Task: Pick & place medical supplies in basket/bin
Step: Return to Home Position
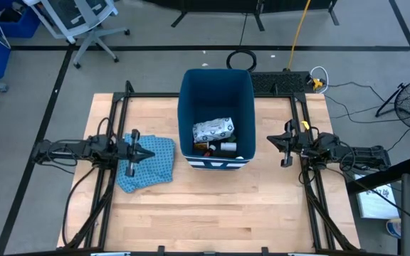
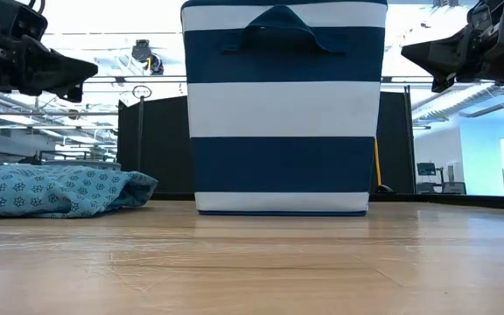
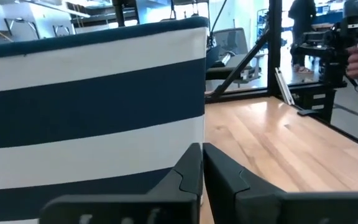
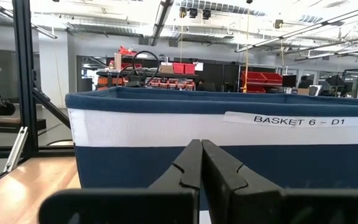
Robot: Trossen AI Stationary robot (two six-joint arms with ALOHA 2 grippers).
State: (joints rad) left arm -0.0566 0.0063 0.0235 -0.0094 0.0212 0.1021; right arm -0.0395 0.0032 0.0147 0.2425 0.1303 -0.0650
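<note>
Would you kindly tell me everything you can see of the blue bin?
The blue bin is a tall, open-topped rectangular tub, seemingly fabric, dark blue with broad white stripes. It has a handle near the rim and a label reading BASKET 6 - D1. It stands upright on the wooden table. Inside lie a white black-patterned packet and smaller items. The left pincer and right pincer flank it without touching.
</note>
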